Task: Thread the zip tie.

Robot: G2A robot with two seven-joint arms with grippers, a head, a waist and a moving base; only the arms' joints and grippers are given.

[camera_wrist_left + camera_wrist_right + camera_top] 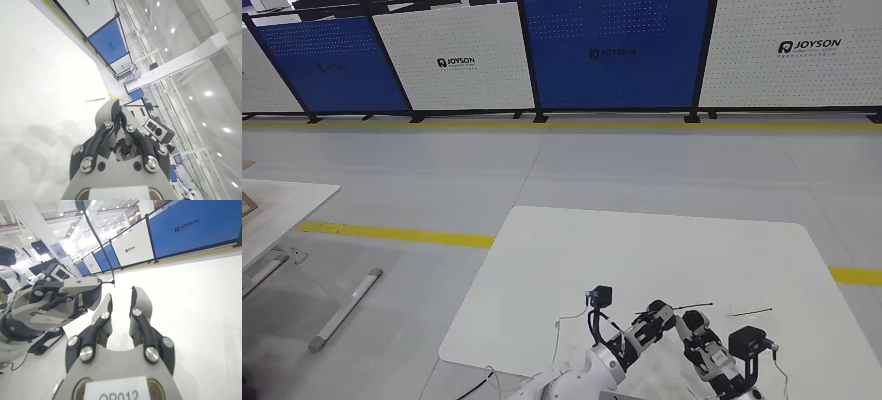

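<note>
Panels back the white bench. Jaws of the left gripper clench a zip tie. Those of the right gripper stand released just beside.

Blue/wht pegboard panels, grey floor

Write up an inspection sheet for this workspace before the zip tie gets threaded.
Surface: white table with rounded corners.
Job's things: black zip tie clamped in the left claw, sticking out past its tip. A second zip tie lies flat on the table, apart from both claws.
Clutter: nothing seen.
Claws: left claw shut on the zip tie. Right claw open and holding nothing, close beside the left claw.
Cables: thin cable hangs by the table's near edge.
Surroundings: blue and white partition panels, a yellow floor line, and another table off to one side.
</note>
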